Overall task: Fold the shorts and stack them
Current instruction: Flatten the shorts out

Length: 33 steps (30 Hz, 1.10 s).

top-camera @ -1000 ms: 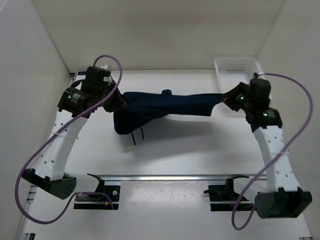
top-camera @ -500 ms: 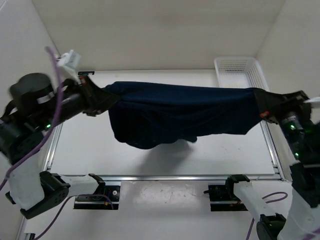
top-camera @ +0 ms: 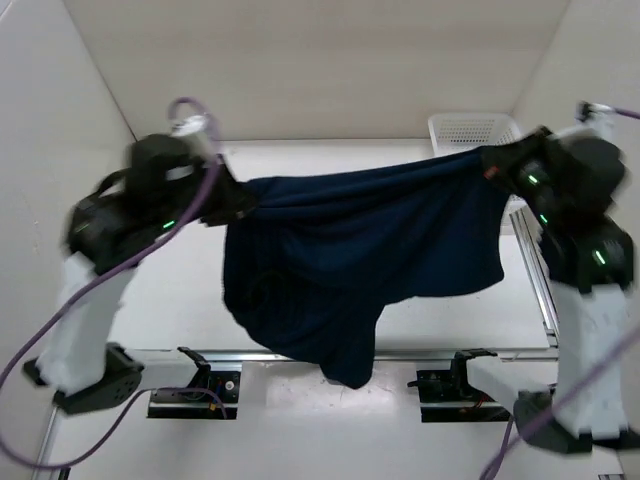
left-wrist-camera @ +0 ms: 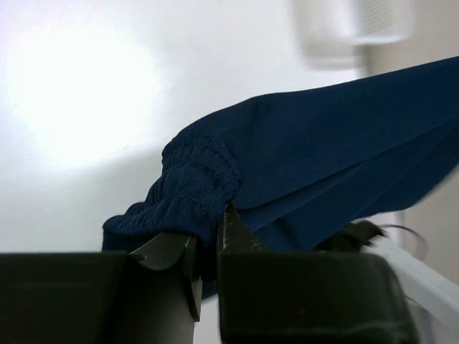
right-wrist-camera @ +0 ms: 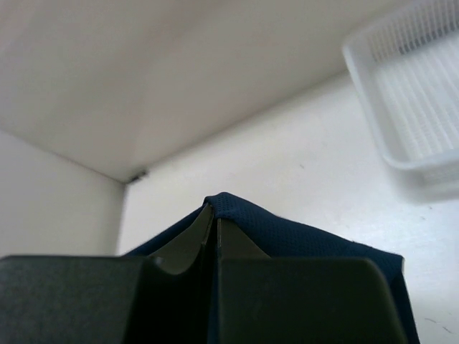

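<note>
The two arms hold the shorts (top-camera: pixel 360 250) up between them, spread out like washing on a line. The dark blue cloth runs across the middle of the table (top-camera: pixel 160 290), with its top edge pulled fairly straight from one side to the other and the rest hanging loose below.

The left gripper (top-camera: pixel 245 200) has one end of that top edge. From its wrist camera, the left gripper (left-wrist-camera: pixel 209 231) is pinched tight on a bunched, ribbed bit of the shorts (left-wrist-camera: pixel 308 158), and its fingers (left-wrist-camera: pixel 168 251) are closed with only cloth between them.

The right gripper (top-camera: pixel 490 160) has the other end, up by the far right corner. In its own view the right gripper (right-wrist-camera: pixel 215 215) is clamped on a small peak of the shorts (right-wrist-camera: pixel 301 240), with the fingers (right-wrist-camera: pixel 188 242) pressed together and the fabric folding over their tips.

The right side of the shorts hangs shorter. The left side sags lower, and its lowest fold drops in front of the metal rail (top-camera: pixel 430 353) at the near edge. I can't tell from here whether that fold touches anything.

A white mesh basket (top-camera: pixel 470 130) sits at the far right corner of the table, just behind the right gripper. The raised end of the shorts covers part of its near side. In the right wrist view the basket (right-wrist-camera: pixel 409 93) is off to the upper right, apart from the cloth.
</note>
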Tool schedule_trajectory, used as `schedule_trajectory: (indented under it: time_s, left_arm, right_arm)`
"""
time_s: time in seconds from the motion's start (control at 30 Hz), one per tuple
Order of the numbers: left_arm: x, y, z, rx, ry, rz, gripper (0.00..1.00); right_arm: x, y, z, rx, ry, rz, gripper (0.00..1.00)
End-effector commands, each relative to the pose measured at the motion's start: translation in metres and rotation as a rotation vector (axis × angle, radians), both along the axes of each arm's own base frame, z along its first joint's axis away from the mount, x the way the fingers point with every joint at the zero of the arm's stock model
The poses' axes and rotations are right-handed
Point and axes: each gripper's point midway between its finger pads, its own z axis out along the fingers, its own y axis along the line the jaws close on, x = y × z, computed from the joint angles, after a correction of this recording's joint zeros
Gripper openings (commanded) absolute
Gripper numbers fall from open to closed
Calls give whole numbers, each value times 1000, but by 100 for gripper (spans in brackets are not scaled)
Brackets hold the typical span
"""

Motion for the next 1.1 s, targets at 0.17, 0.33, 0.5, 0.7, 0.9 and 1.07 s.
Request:
schedule_trajectory:
  time_s: [0.17, 0.33, 0.5, 0.7, 0.9, 1.07]
  left_arm:
    - [147, 23, -160, 185, 362, 100, 10]
    - [213, 42, -248, 186, 581, 92, 10]
    - [244, 86, -259, 132, 603, 160, 10]
    - [269, 111, -264, 11, 580, 159, 10]
    - [288, 144, -269, 39, 593, 261, 100]
    - [287, 170, -249, 66, 555, 359, 100]
  right_arm:
    - [176, 21, -169, -134, 379, 39, 0]
    - [239, 40, -247, -173, 518, 84, 0]
    - [264, 62, -300, -179, 608, 150, 0]
    - [285, 84, -313, -140, 605, 223, 0]
    - [307, 96, -283, -141, 516, 278, 85]
    - [301, 96, -252, -135, 474, 285, 89]
